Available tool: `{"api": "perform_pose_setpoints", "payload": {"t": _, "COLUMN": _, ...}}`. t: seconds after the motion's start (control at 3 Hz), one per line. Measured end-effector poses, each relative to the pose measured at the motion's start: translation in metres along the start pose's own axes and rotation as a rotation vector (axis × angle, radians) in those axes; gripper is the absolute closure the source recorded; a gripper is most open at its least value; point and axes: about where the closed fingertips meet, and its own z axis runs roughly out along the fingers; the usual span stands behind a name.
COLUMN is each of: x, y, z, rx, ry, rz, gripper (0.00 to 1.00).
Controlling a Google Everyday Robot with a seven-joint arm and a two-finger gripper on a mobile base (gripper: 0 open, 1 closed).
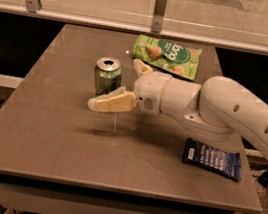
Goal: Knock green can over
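Beside one upright green can [107, 76] hovers one tool [113, 83].

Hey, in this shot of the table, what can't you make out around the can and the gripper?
Camera view:
- Green can: its base is hidden behind the near finger of the open gripper at the can, so contact cannot be told.
- Can's side script: too small to read.
- Blue packet: print too small to read.
- Arm: cut off by the right edge.

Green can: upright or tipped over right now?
Upright: the green can stands on the table with its silver top facing up. The gripper is close beside it, fingers open.
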Motion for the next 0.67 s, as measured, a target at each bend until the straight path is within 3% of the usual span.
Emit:
{"api": "perform_pose_setpoints", "payload": {"t": 0.33, "x": -0.0014, "y": 0.0039, "z": 0.0157, "rx": 0.001, "ry": -0.017, "rz": 0.008, "gripper": 0.00}}
{"api": "perform_pose_setpoints", "payload": {"t": 0.67, "x": 0.0007, "y": 0.0041, "z": 0.0250, "rx": -0.003, "ry": -0.038, "rz": 0.023, "gripper": 0.18}}
